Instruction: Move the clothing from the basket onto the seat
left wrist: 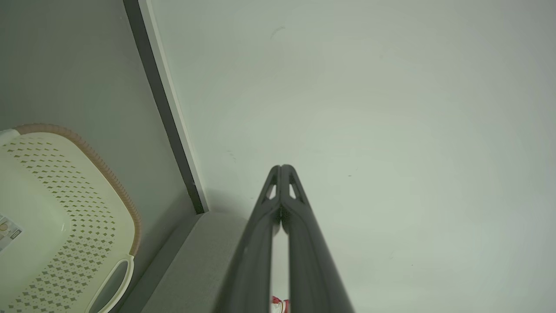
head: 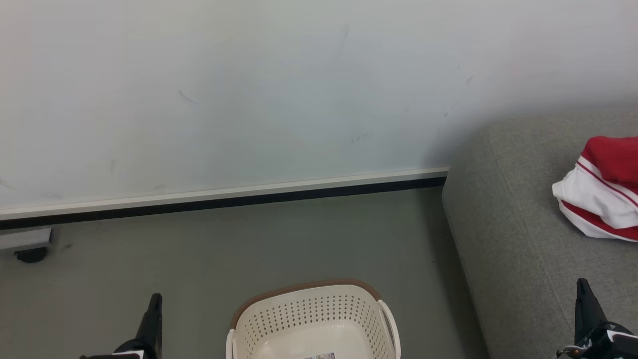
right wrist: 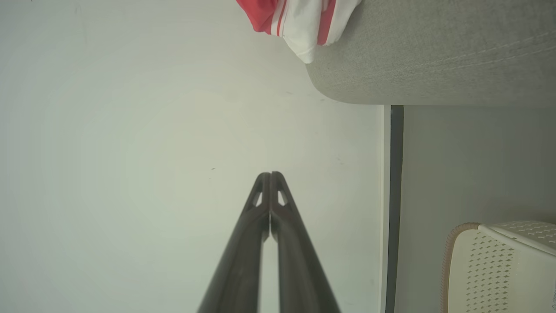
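Observation:
The red clothing (head: pixel 603 187) with white bands lies bunched on the grey sofa seat (head: pixel 518 234) at the right edge of the head view; it also shows as clothing (right wrist: pixel 299 19) on the seat (right wrist: pixel 434 56) in the right wrist view. The cream basket (head: pixel 311 321) with its brown rim stands on the floor at bottom centre; what shows of its inside holds no fabric, just a paper label. My left gripper (head: pixel 155 299) is shut and empty, left of the basket. My right gripper (head: pixel 582 286) is shut and empty, over the seat's front part.
A pale wall (head: pixel 249 89) with a dark skirting strip (head: pixel 224 202) runs behind the grey floor (head: pixel 249 249). A grey base on a black caster (head: pixel 30 254) stands at the far left by the wall. Open floor lies between basket and wall.

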Robot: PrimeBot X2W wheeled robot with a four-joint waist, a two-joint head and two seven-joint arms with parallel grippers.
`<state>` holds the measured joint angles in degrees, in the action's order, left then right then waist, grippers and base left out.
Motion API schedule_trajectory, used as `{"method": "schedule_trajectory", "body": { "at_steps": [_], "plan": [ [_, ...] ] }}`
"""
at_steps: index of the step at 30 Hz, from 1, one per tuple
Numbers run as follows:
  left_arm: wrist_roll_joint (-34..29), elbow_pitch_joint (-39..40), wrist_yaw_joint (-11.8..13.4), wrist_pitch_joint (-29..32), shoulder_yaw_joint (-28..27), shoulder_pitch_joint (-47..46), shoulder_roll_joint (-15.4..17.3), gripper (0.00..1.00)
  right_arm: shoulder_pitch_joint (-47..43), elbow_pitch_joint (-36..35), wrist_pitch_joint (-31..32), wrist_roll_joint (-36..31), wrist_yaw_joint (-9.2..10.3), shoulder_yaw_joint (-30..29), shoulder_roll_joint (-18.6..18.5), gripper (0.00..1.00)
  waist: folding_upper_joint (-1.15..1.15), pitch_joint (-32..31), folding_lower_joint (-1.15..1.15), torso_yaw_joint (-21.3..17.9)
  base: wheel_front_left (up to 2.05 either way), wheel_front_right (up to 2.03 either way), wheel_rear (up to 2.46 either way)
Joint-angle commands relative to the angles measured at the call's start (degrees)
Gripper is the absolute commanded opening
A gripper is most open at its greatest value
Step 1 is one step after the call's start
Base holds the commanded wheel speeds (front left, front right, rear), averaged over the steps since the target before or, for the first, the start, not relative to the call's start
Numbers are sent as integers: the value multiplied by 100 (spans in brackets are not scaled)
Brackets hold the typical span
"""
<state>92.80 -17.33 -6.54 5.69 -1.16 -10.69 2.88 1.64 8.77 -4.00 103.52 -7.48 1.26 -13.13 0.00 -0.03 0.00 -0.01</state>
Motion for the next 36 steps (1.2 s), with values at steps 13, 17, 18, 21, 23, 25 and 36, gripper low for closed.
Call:
{"method": "schedule_trajectory", "body": {
  "at_steps": [13, 17, 18, 21, 23, 25, 36],
  "plan": [
    [19, -13, -33, 11, -18, -8, -2, 0, -16, -4, -29, 51, -2, 46, -69, 0, 0, 0, 0, 0, 0, 0, 0],
    [19, -12, -33, 11, -18, -8, -2, 0, -17, -7, -36, 62, -2, 55, -76, 0, 0, 0, 0, 0, 0, 0, 0],
    [19, -12, -33, 11, -18, -8, -2, 0, -17, -8, -39, 65, -2, 57, -77, 0, 0, 0, 0, 0, 0, 0, 0],
    [19, -12, -33, 11, -18, -8, -2, 0, -18, -11, -45, 74, -2, 64, -81, 0, 0, 0, 0, 0, 0, 0, 0],
    [19, -12, -33, 11, -18, -8, -2, 0, -18, -12, -47, 80, -2, 69, -83, 0, 0, 0, 0, 0, 0, 0, 0],
    [18, -12, -33, 11, -18, -8, -2, 0, -19, -14, -44, 83, -2, 74, -86, 0, 0, 0, 0, 0, 0, 0, 0],
    [18, -11, -33, 11, -18, -8, -2, 0, -20, -20, -74, 102, -2, 93, -104, 0, 0, 0, 0, 0, 0, 0, 0]
  ]
}}
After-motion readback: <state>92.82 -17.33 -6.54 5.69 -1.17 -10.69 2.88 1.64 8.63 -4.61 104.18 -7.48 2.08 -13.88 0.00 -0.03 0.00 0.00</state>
